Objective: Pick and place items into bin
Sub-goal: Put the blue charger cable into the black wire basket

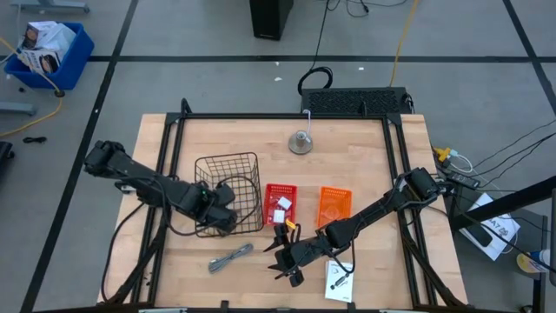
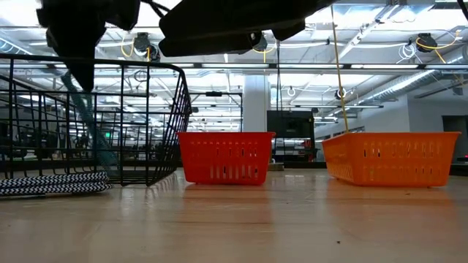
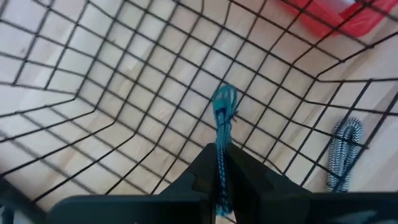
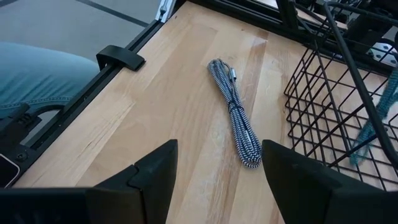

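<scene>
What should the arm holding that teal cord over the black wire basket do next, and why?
Probably open its fingers and let go. The left gripper is shut on the teal braided cord, which dangles inside the black wire basket, so releasing should drop it in. The right gripper waits open near the black-and-white braided cable.

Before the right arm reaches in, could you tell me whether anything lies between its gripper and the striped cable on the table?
Nothing visible does: only bare wood lies between the open right gripper and the striped cable. The wire basket stands beside that path; the left gripper holds a teal cord over it.
</scene>
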